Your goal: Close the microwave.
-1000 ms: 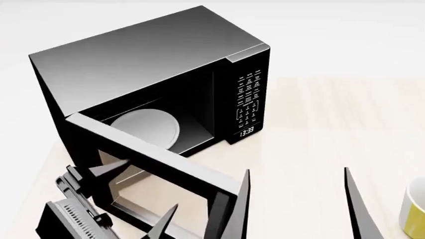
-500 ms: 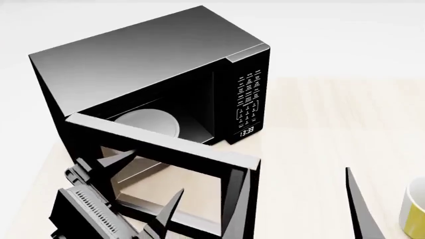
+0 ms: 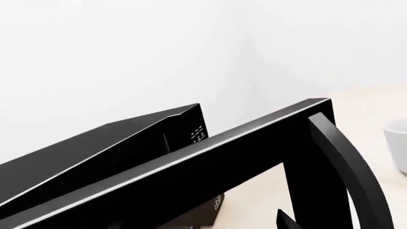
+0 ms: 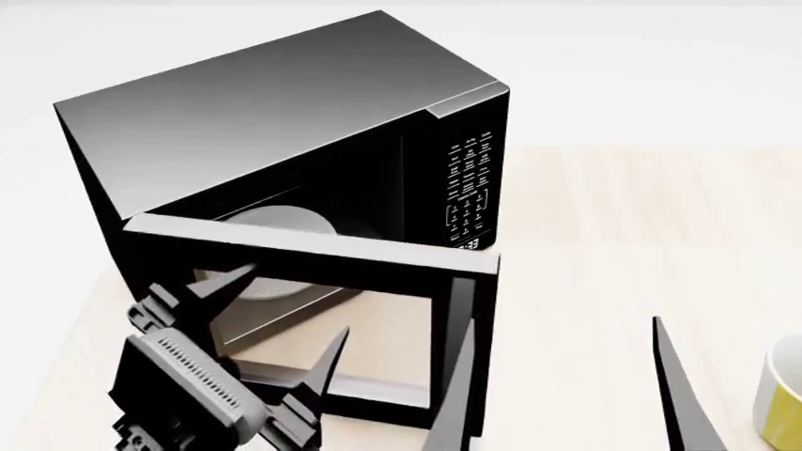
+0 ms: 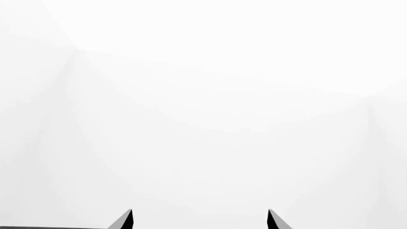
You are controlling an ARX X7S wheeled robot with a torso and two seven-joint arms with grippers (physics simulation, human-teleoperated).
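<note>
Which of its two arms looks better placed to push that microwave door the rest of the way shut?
Left. Its end effector is spread open against the outer face of the half-open door of the microwave. The right end effector faces blank wall, off to the side near a mug.

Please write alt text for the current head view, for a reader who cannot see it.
A glossy black microwave sits on a pale wooden table with its windowed door partly open. The left gripper, jaws spread, is against the door's outer face. A white-and-yellow mug shows at the right edge.
</note>
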